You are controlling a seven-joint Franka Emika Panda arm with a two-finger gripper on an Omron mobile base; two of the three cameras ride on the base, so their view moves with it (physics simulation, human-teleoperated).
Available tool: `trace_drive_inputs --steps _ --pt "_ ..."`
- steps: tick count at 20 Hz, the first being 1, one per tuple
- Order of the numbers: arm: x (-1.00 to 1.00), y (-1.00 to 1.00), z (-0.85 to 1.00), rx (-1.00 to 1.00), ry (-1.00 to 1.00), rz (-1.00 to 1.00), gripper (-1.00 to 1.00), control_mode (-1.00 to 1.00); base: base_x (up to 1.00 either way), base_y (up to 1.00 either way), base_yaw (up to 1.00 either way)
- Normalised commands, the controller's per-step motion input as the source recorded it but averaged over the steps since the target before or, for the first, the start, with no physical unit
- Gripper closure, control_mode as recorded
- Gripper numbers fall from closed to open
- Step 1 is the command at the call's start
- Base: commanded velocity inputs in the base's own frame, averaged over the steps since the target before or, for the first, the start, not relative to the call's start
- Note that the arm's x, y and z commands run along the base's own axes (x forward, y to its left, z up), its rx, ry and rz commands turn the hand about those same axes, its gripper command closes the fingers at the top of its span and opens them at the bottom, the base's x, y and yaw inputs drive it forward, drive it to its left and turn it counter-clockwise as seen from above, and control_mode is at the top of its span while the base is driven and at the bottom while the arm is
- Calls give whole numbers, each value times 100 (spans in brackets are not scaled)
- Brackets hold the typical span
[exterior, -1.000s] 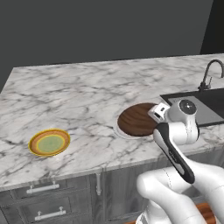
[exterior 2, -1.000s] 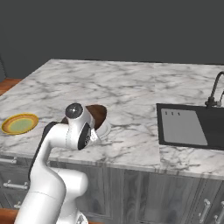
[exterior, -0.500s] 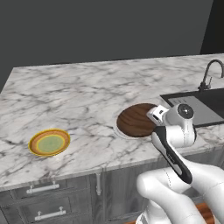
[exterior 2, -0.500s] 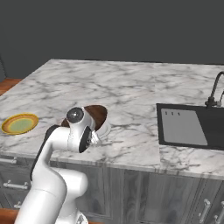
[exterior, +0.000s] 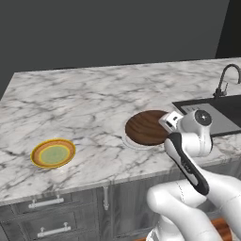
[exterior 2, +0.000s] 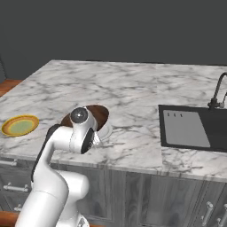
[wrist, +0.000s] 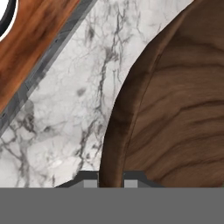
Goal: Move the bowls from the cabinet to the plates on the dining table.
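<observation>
The white marble table (exterior: 84,106) with grey veins carries a yellow plate (exterior: 53,153) near its front left edge. Well to that plate's right lies a pale plate (exterior: 129,140), with the dark wooden bowl (exterior: 147,127) on it. A black sink (exterior 2: 190,128) is set into the top at the right.

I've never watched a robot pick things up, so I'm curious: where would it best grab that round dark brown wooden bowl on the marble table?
Probably by the rim. The dark brown wooden bowl is wide and sits upright on a pale plate, too broad to span, so thin jaws fit best over its thin wall from above, on the near edge. The hand view shows the gripper shut on that rim just so.
</observation>
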Motion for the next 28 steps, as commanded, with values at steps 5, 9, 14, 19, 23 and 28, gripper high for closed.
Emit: trace_drive_inputs --steps 5,9,14,19,23,28 --pt "0 -1 0 8 5 1 100 -100 0 0 0" --pt "0 -4 -15 2 4 1 100 -100 0 0 0" --pt "6 -6 -30 0 2 0 100 -100 0 0 0" --pt "36 -12 -8 0 0 0 100 -100 0 0 0" --pt "60 -15 -4 0 0 0 100 -100 0 0 0" --pt "40 -3 -15 0 5 0 100 -100 0 0 0"
